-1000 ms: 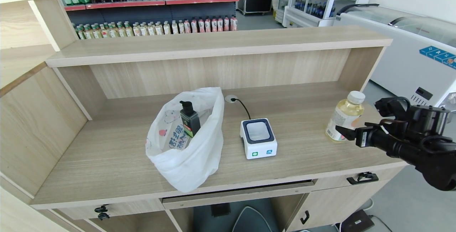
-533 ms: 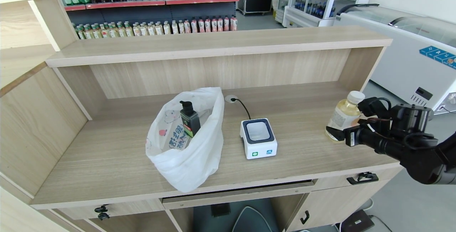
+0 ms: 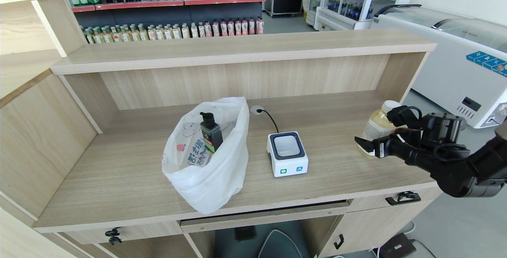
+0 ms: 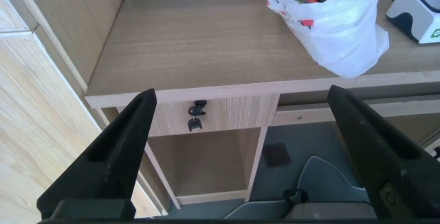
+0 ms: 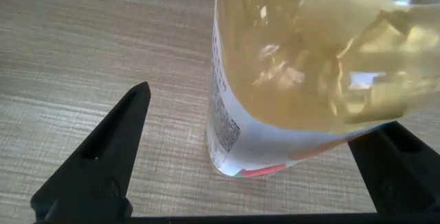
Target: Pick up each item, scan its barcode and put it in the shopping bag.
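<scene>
Right gripper (image 3: pixel 377 129) spread either side of upright bottle (image 3: pixel 374 125) at counter (image 3: pixel 336 171) right end. Left gripper (image 4: pixel 242 97) spread, off counter's near edge. Bag (image 3: pixel 214 178) left of scanner (image 3: pixel 286 153).

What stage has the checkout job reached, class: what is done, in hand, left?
Looks done: the dark pump bottle stands in the shopping bag. In hand: the right claw is open around the yellow drink bottle on the counter, not yet closed. Left: grip it, pass it over the scanner, bag it.
</scene>
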Available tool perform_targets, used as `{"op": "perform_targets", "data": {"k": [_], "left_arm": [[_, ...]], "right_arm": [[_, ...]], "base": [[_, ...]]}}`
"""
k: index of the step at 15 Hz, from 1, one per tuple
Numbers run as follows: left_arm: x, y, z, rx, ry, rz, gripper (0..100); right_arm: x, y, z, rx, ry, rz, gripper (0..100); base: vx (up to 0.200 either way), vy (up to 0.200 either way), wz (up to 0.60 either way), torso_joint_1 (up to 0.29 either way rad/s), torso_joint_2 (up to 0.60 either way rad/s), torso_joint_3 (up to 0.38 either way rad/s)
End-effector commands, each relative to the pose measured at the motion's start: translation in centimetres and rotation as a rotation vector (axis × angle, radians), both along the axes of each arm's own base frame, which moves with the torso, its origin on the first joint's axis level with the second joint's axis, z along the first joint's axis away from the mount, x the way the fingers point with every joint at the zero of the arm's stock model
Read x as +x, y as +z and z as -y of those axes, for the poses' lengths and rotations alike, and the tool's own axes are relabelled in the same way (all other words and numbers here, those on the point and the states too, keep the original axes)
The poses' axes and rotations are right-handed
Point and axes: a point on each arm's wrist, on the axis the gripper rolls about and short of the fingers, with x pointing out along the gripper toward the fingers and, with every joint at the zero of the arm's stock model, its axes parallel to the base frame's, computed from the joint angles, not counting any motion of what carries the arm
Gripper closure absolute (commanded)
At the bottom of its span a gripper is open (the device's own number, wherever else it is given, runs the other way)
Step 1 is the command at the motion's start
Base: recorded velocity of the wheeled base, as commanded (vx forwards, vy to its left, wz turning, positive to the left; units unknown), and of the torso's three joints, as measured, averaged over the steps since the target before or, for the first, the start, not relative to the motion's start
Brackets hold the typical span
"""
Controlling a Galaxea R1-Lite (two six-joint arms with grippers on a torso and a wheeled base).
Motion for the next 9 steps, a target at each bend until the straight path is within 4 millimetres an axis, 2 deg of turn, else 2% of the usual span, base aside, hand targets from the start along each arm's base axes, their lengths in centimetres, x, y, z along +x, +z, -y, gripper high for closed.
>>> {"op": "perform_targets", "data": {"k": [1,9], "left_arm": [[0.0,0.0,0.0,0.000,0.000,0.001,0],[0.0,0.0,0.0,0.000,0.000,0.001,0]], "right_arm": [[0.7,0.0,-0.1,-0.001,0.004,0.014,0],[2.8,-0.3,-0.6,-0.004,0.020,0.045,0]], "base": [[0.000,0.000,0.00,0.000,0.00,0.000],[0.000,0.000,0.00,0.000,0.00,0.000]]}}
